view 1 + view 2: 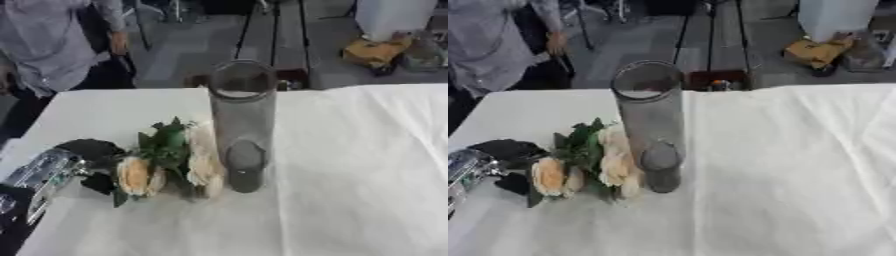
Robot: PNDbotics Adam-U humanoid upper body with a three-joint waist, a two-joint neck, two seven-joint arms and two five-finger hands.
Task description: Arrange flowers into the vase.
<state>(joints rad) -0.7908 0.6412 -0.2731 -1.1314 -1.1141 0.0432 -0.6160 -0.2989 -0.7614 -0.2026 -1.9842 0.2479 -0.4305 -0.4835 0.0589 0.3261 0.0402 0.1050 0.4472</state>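
Reaching in over the table's (367,165) left edge, the robot's left hand (83,155) was at the stem end of the flowers (166,160). Its dark fingers lay against the leaves and stems, but whether they were curled round them or only touching could not be told. A silver and black forearm (35,180) ran back from it toward the near-left corner.

The flowers lay flat on the white tablecloth, a small bunch of cream and pale orange blooms with green leaves, just left of the vase (242,125) and touching its lower side. None of them was inside it.

The vase, a tall clear cylinder, stood upright near the middle of the table, a little toward the far edge. Its open rim pointed up, and a darker round shape showed through the glass low down.

The right hand showed in neither view.
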